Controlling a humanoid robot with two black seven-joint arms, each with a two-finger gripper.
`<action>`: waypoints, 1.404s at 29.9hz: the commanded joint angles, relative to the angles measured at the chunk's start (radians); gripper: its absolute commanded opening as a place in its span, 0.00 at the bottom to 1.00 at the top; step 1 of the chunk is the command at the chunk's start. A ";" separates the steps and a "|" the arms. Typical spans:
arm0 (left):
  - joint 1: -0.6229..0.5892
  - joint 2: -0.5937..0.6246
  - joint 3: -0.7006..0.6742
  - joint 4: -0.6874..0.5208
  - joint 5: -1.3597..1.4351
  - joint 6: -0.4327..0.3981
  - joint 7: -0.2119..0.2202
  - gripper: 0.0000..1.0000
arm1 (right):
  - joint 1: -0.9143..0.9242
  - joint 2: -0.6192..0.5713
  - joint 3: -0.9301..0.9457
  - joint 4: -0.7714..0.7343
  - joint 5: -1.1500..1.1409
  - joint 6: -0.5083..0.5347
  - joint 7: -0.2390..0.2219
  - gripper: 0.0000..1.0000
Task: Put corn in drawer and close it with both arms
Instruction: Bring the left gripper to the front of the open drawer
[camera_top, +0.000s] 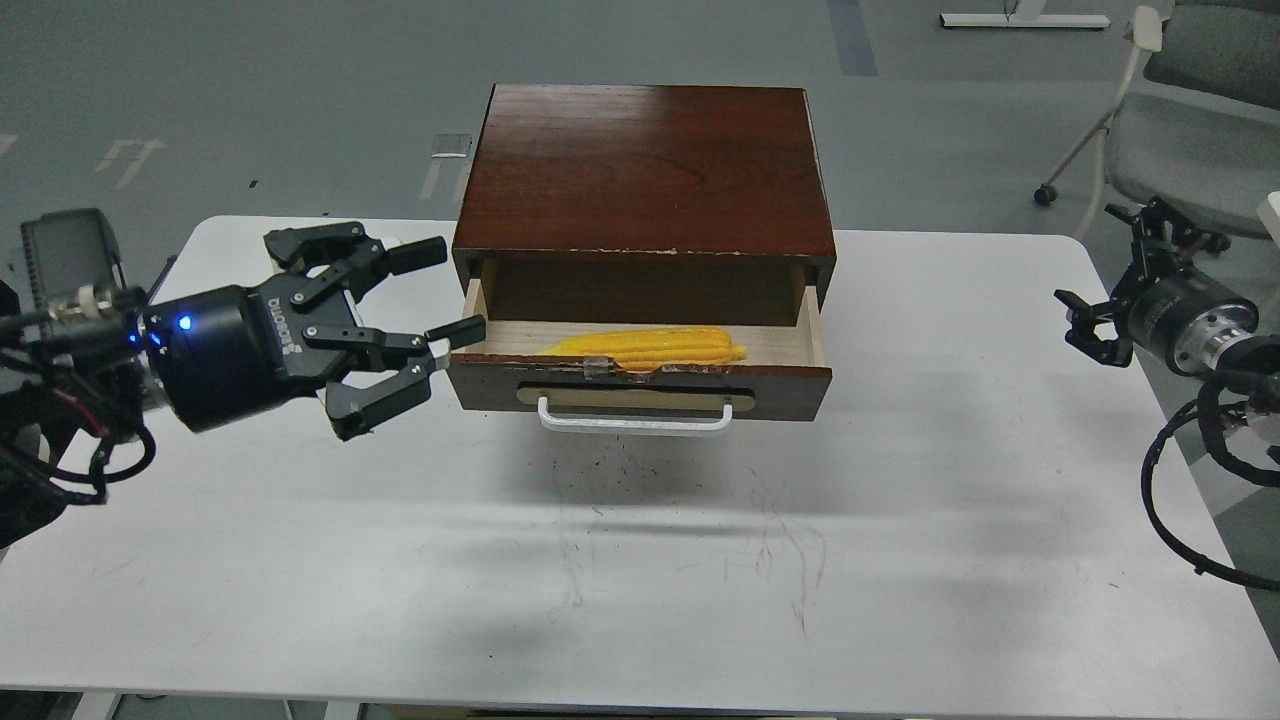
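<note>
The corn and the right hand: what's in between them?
In the head view, the drawer's pale right side wall stands between the corn and the right hand; past it there is only bare white table.

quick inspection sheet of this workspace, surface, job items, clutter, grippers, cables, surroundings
surface: white table, scuffed with dark marks in the middle
job's things: drawer pulled open from the red-brown cabinet; corn lying flat inside, behind the front panel; white handle free
clutter: nothing seen
grippers: left gripper open, fingers spread, empty, at the drawer's left front corner; right gripper empty, off the table's right edge, jaw state unclear
cables: black cable loop hanging under the right arm
surroundings: grey floor, grey chair at far right
</note>
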 joint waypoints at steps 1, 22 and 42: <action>0.000 0.007 0.048 0.000 0.141 0.028 0.000 0.00 | -0.007 0.001 0.000 -0.003 0.000 0.000 0.000 1.00; 0.026 -0.254 0.113 0.147 0.141 0.163 0.000 0.00 | -0.018 0.050 -0.005 -0.039 -0.005 0.000 0.000 1.00; 0.120 -0.250 0.113 0.187 0.141 0.108 0.000 0.00 | -0.024 0.062 -0.033 -0.069 -0.015 0.000 0.000 1.00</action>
